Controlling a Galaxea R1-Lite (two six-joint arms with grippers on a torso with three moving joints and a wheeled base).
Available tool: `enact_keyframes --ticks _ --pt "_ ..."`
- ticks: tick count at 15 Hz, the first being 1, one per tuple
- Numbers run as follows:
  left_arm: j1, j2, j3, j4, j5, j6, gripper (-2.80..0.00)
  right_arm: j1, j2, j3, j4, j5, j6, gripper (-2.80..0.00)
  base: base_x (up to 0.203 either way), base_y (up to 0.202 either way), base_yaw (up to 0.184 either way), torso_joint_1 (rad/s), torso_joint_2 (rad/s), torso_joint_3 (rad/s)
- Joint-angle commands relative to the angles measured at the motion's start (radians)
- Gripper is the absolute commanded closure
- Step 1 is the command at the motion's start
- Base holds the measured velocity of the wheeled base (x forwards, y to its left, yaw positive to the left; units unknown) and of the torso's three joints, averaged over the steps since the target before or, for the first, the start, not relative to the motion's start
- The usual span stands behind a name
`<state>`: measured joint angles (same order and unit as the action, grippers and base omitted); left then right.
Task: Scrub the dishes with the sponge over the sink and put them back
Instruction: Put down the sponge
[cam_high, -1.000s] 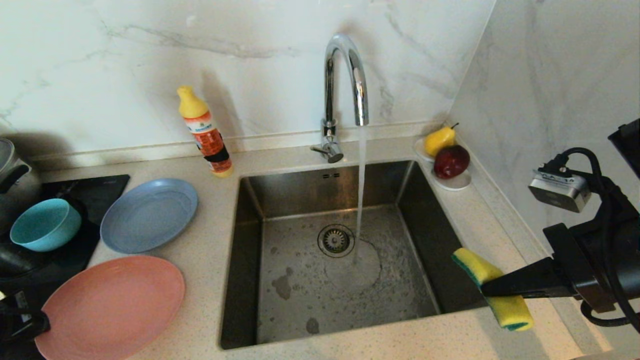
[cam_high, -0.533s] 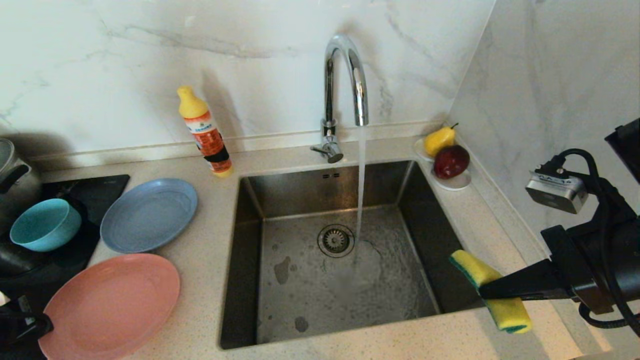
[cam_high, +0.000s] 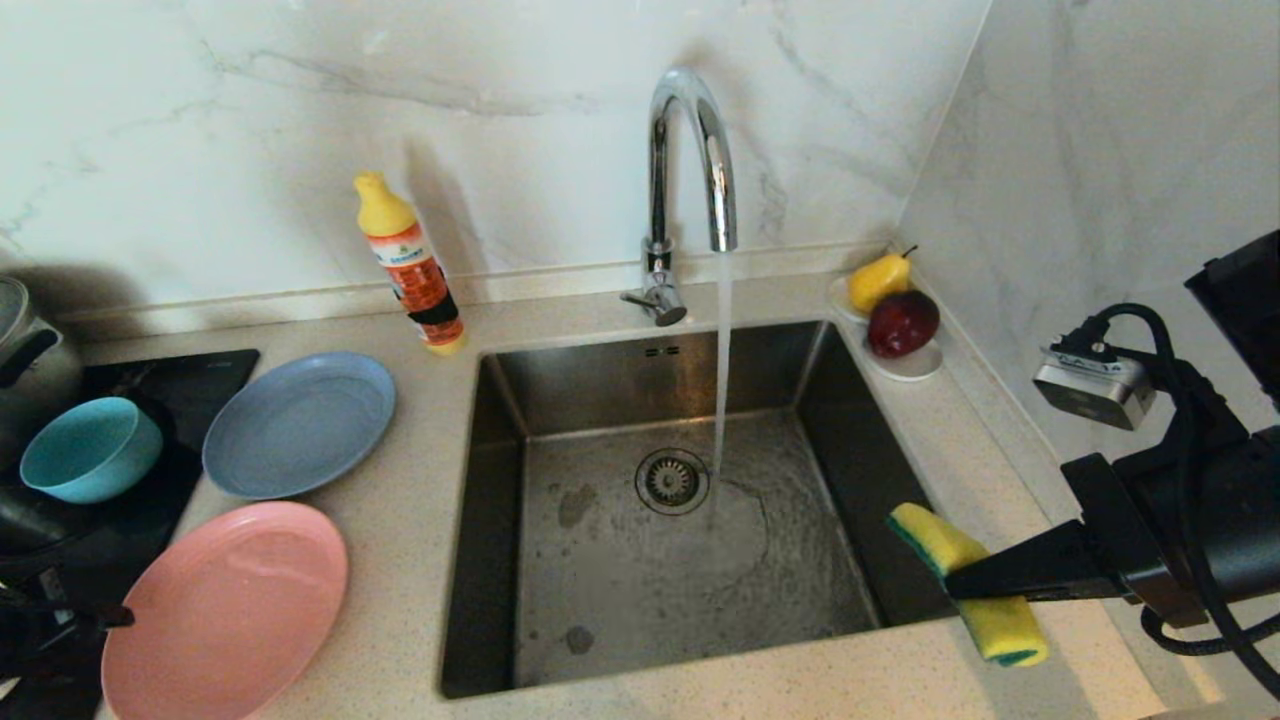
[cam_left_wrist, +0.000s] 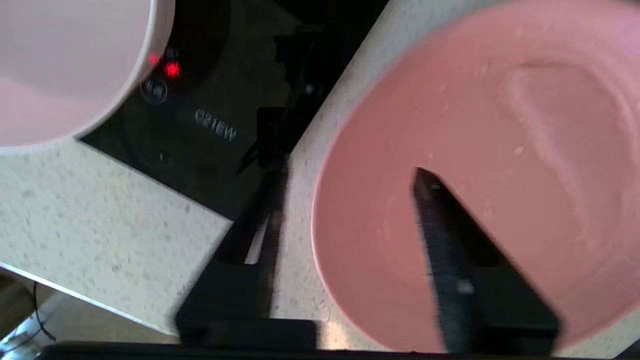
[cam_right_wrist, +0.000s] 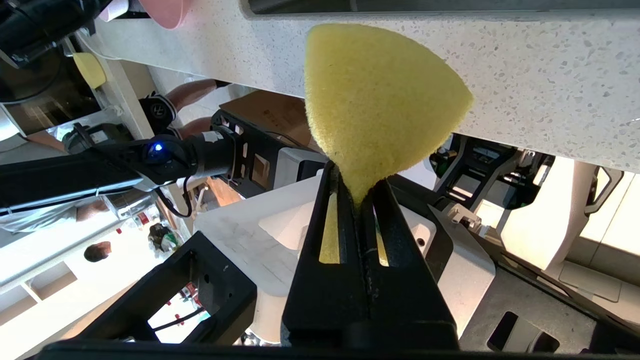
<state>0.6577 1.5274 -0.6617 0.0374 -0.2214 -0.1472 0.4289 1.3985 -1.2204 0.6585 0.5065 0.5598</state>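
Observation:
The salmon-pink plate (cam_high: 225, 610) lies on the counter at the front left. My left gripper (cam_left_wrist: 345, 150) is open at its near rim: one finger (cam_left_wrist: 440, 225) is over the plate (cam_left_wrist: 475, 125), the other over the counter beside it. Behind it lie the grey-blue plate (cam_high: 300, 425) and the teal bowl (cam_high: 90, 450). The pale pink bowl (cam_left_wrist: 60, 65) shows best in the left wrist view. My right gripper (cam_high: 955, 585) is shut on the middle of the yellow sponge (cam_high: 925, 540) and holds it over the front right corner of the sink (cam_high: 500, 500). In the right wrist view the sponge (cam_right_wrist: 380, 100) bulges beyond that gripper (cam_right_wrist: 357, 185).
Water runs from the chrome tap (cam_high: 690, 150) into the basin near the drain (cam_high: 672, 480). An orange detergent bottle (cam_high: 410, 265) stands behind the plates. A white saucer with fruit (cam_high: 895, 310) sits at the back right corner. A steel pot (cam_high: 20, 340) and a black hob (cam_high: 170, 390) are at the far left.
My left gripper has opened and let go of the pink plate, which has shifted a little on the counter. The right gripper with the sponge has drifted slightly towards the sink.

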Motion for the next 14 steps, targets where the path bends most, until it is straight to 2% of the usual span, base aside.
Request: enact_keyframes --ticks 1,3,4,7,9,10,11,12,14 --pt "0.000 -0.006 -0.030 0.009 -0.011 -0.007 -2.80 0.001 0.008 -0.001 0.003 0.003 0.003 0.00 0.000 0.000 0.000 0.000 0.00 0.000" --pt "0.000 -0.079 -0.046 0.023 -0.071 -0.025 -2.80 0.001 0.010 -0.001 0.003 0.003 0.002 0.00 0.000 0.000 0.000 0.000 0.00 0.000" --pt "0.000 -0.120 -0.059 0.044 -0.107 -0.029 0.00 0.001 0.007 0.001 0.003 0.003 0.002 0.00 0.000 0.000 0.000 0.000 0.00 0.000" --pt "-0.024 -0.208 -0.177 0.142 -0.191 -0.027 0.00 0.001 -0.003 -0.001 0.004 0.001 0.003 0.00 0.000 0.000 0.000 0.000 0.00 0.000" --pt "-0.080 -0.219 -0.246 0.126 -0.199 0.021 0.00 0.002 -0.009 -0.004 0.004 0.001 0.003 0.00 0.000 0.000 0.000 0.000 0.00 0.000" --pt "-0.118 -0.218 -0.261 0.068 -0.198 0.071 0.00 0.002 -0.009 -0.005 0.004 0.000 0.003 0.00 0.000 0.000 0.000 0.000 0.00 0.000" --pt "-0.140 -0.219 -0.263 0.024 -0.196 0.102 0.00 0.002 -0.007 -0.004 0.004 0.000 0.003 0.00 0.000 0.000 0.000 0.000 0.00 0.000" --pt "-0.193 -0.218 -0.262 -0.047 -0.185 0.123 0.00 0.001 -0.007 -0.002 0.004 0.000 0.005 0.00 0.000 0.000 0.000 0.000 0.00 0.000" --pt "-0.353 -0.209 -0.259 -0.189 -0.105 0.146 0.00 0.001 -0.002 0.002 0.004 0.000 0.005 0.00 0.000 0.000 0.000 0.000 0.00 0.000"
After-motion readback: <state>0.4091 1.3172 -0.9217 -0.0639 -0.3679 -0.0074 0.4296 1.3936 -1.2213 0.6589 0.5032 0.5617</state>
